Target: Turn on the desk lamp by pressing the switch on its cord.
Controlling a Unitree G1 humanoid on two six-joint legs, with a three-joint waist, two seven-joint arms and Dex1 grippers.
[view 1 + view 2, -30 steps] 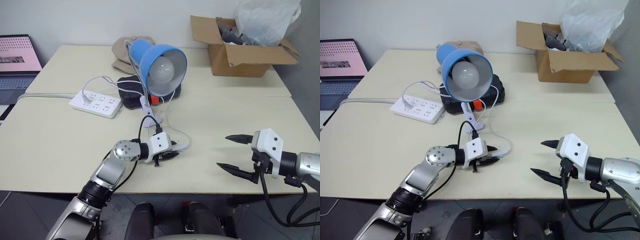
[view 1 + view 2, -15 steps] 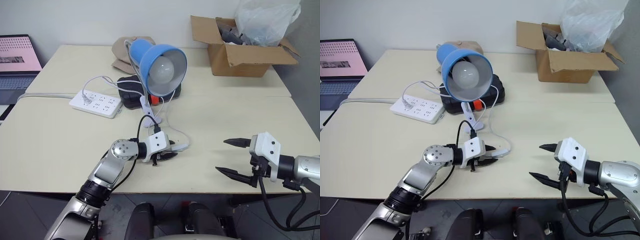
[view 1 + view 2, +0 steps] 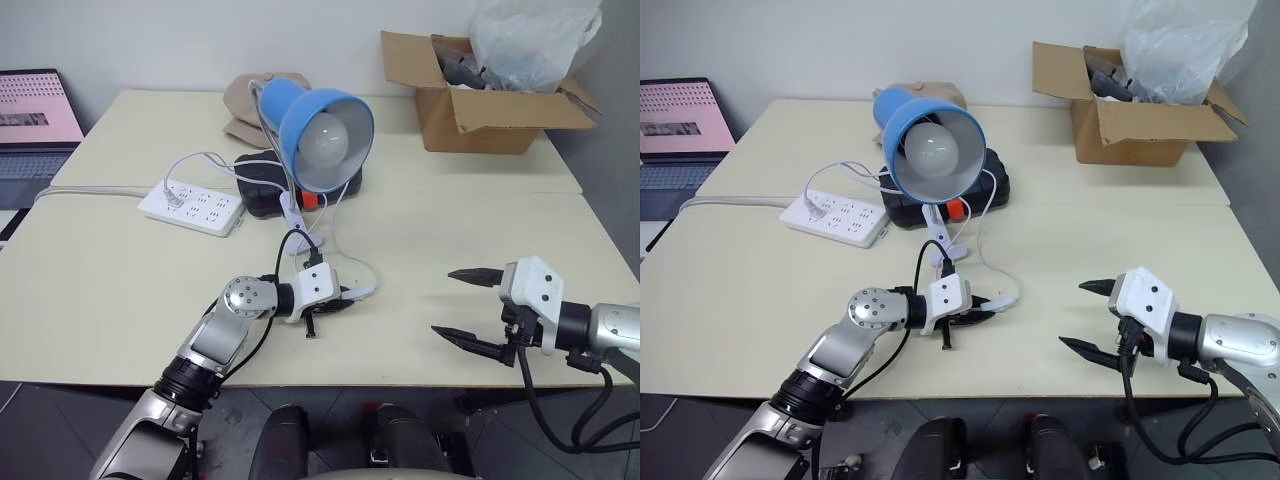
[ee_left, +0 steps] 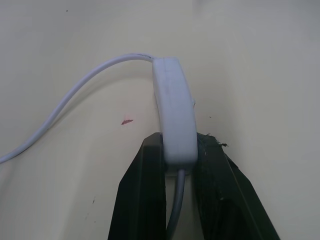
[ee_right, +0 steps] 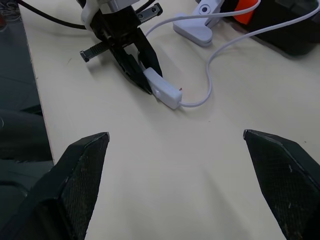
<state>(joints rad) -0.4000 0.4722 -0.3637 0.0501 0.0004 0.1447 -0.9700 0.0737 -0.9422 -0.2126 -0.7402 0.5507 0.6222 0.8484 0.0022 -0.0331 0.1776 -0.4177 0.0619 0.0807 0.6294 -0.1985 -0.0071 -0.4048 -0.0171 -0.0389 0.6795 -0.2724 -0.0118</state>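
Left gripper [image 4: 178, 155] has its jaws clamped on the near end of the switch [image 4: 173, 112] (cord [image 4: 75, 102] curls off the far end). Right gripper [image 3: 470, 306] hangs wide open, holding nothing, well apart from it.

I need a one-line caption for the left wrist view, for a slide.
Left gripper shut on the switch, its cord curving away across the table.

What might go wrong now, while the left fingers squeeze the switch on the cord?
The left gripper is shut on only the near end of the switch, so it may slip out or tilt. The bulb looks unlit, so the squeeze may miss the button. Pulling the cord could drag the desk lamp.
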